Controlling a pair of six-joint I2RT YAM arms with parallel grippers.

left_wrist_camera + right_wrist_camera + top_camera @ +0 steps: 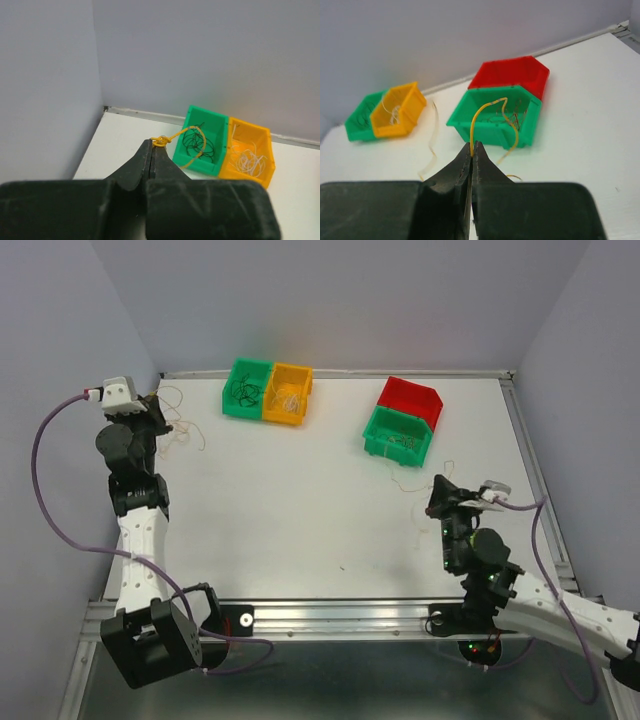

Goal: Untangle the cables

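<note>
Left pincer: the left gripper (152, 146) has its black fingers pressed together on a thin orange-yellow wiry strand (161, 141). It is pinched at a small knot right at the tips, and the rest arcs out towards the back-left bins.
Right pincer: the right gripper (471, 148) is likewise clamped on a thin yellow curly strand (472, 125). The strand rises from the tips, loops over and hangs down in front of a green plastic bin (492, 131).
Sorted cables: dark strands (197, 144) lie in a second green plastic bin (212, 122). Whitish strands (247, 161) lie in the orange plastic bin (260, 137) touching it.
Loose cables: a pale tan strand (434, 135) lies on the white table (300, 510) between the two bin pairs. Faint loops also show near the left gripper from above.
Other bin: a red plastic bin (512, 75) sits right behind the near-right green one.
Link between held strands: cannot tell; the two grippers are well apart.
Step in hand: probably drawing single strands clear, each arm holding one end.
Next move: likely a slow lift and pull away from the neighbouring strands, watching the knot on the left. Each freed strand would then be carried to the bin matching its colour.
Risk: such thin wire may slip from the tips or drag others along.
</note>
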